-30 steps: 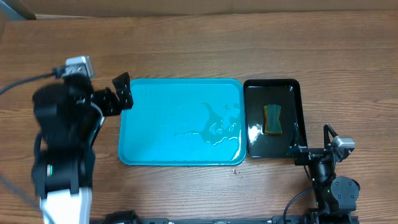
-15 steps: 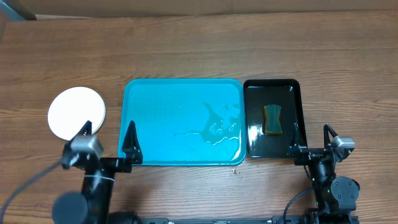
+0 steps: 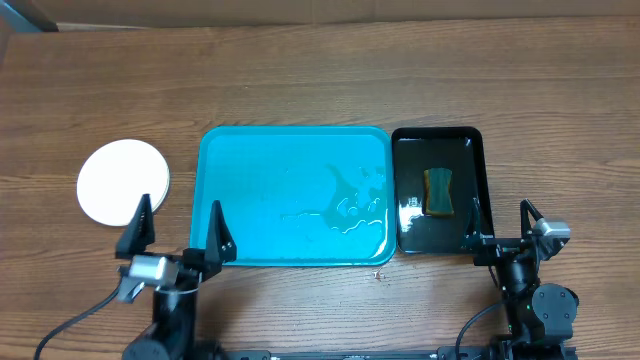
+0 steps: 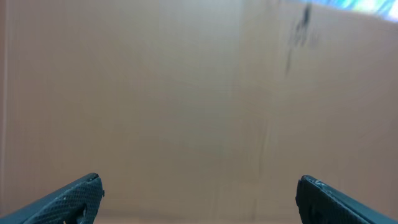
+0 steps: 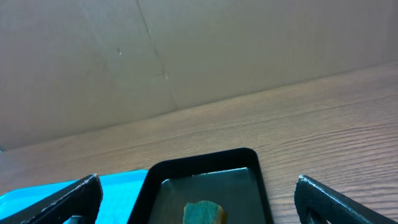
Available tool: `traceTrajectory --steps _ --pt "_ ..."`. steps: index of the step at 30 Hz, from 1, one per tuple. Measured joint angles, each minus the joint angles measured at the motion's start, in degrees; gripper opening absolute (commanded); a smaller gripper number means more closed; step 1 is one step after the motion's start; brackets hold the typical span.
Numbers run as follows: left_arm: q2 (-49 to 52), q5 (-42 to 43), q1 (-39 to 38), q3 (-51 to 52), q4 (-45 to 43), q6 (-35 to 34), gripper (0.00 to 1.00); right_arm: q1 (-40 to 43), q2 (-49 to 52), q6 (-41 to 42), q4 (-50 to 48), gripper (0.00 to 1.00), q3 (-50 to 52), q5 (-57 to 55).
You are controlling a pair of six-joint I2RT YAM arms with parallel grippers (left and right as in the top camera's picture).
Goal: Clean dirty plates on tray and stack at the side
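Observation:
A stack of plates (image 3: 123, 182) with a clean white one on top lies on the table left of the turquoise tray (image 3: 250, 170). I cannot tell how many plates are in the stack. The tray holds no plates, only water puddles (image 3: 350, 205) at its right side. My left gripper (image 3: 176, 228) is open and empty at the near edge, between stack and tray; its wrist view shows only its fingers (image 4: 199, 186) against a cardboard wall. My right gripper (image 3: 498, 215) is open and empty, near the black tray; its fingers (image 5: 199, 186) frame that tray.
A narrow glossy black tray (image 3: 410, 150) stands right of the turquoise tray, with a green-yellow sponge (image 3: 438, 191) in water. The right wrist view shows the black tray's rim (image 5: 199, 163), the sponge (image 5: 204, 213) and a corner of the turquoise tray (image 5: 118, 186). A cardboard wall runs along the far side.
My left arm has pulled back from over the plate stack to the near table edge, uncovering the stack. The right arm has not moved.

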State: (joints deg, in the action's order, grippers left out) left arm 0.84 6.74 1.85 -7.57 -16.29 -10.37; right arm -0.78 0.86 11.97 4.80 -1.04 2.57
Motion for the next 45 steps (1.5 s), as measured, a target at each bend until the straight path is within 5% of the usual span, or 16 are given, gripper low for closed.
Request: traceTrajectory --steps 14,45 --pt "0.02 -7.74 0.00 6.62 20.31 -1.46 1.00 -0.02 -0.02 0.00 0.00 1.00 0.00 0.02" --pt "0.00 -9.16 0.00 7.08 20.65 -0.09 1.00 -0.02 -0.02 0.00 0.00 1.00 0.00 0.00"
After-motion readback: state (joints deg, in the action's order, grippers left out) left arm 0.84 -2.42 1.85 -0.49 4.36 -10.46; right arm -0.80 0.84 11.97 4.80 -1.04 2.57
